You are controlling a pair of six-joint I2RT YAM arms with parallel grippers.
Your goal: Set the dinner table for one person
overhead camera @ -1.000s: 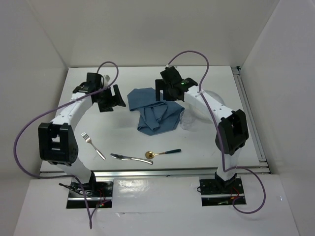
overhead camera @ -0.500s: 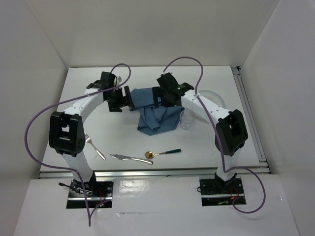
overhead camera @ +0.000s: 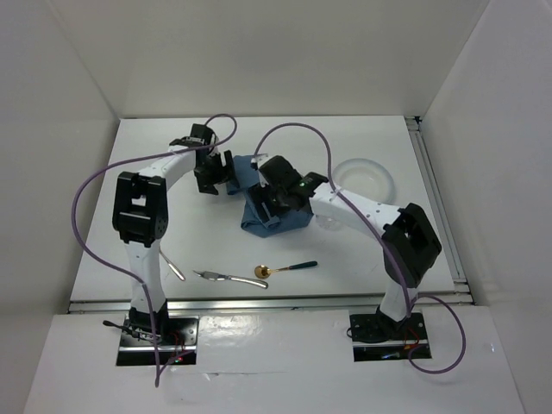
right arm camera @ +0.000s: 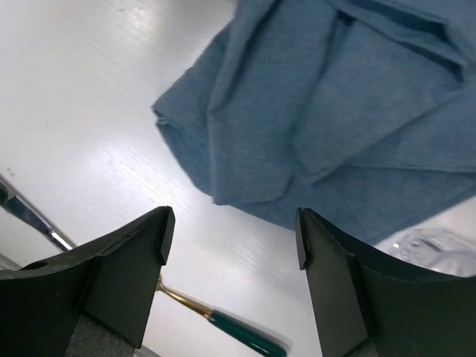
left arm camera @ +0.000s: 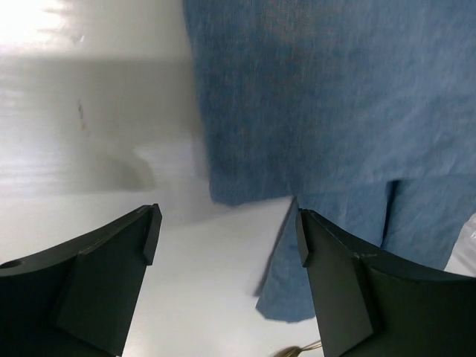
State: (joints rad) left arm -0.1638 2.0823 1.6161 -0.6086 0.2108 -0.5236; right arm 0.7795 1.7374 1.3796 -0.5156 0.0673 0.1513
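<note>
From above, the left arm covers most of the fork (overhead camera: 175, 271) (only its handle tip shows), and both arms overlap the blue cloth (overhead camera: 259, 221). In the right wrist view, the knife (right arm camera: 30, 214) runs off at 9 o'clock.

Cloth (overhead camera: 289, 217) at centre, plate (overhead camera: 362, 178) right of it, knife (overhead camera: 217, 276) left of spoon (overhead camera: 285, 269) in front
</note>
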